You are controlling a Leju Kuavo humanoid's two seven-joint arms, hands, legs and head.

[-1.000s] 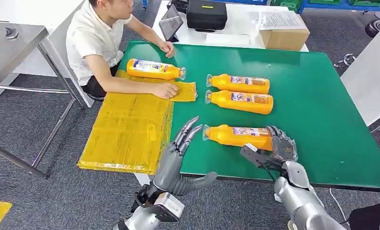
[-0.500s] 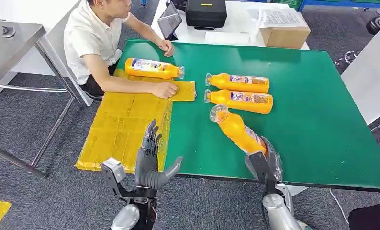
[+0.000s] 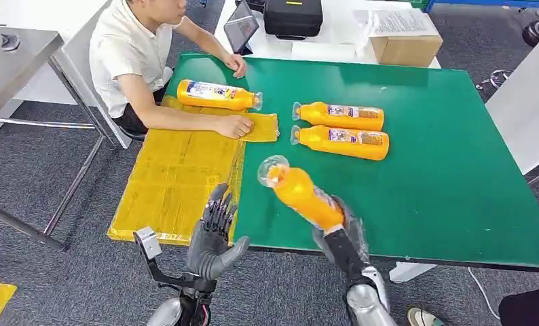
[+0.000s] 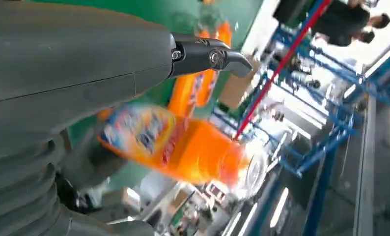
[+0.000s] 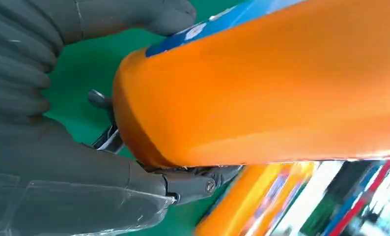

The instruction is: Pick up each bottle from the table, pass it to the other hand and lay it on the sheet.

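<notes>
The right hand (image 3: 338,227) grips a bottle (image 3: 301,193) by its fat end and holds it up over the near edge of the table (image 3: 450,183). The bottle is smooth and shiny, made of orange plastic, with a clear round cap that tips up and toward the left hand (image 3: 212,234). A blue and white label wraps around it. In the right wrist view the grey fingers (image 5: 134,17) curl tight around the orange body.

The left hand is open and holds nothing. Its dark fingers point up and stand apart, and its thick thumb sticks out toward the bottle. It is near the bottle but not touching it.

The sheet (image 3: 178,180) is yellow, flat and a bit crinkly. It lies over the table's left edge. One more bottle (image 3: 216,96) lies on its far part. Two bottles (image 3: 340,128) lie side by side on the soft green table top.

A person (image 3: 134,54) in a white shirt sits at the far left corner. One arm rests across the sheet, beside the bottle there. Behind the table are a black case (image 3: 292,17) and a brown box (image 3: 406,47).
</notes>
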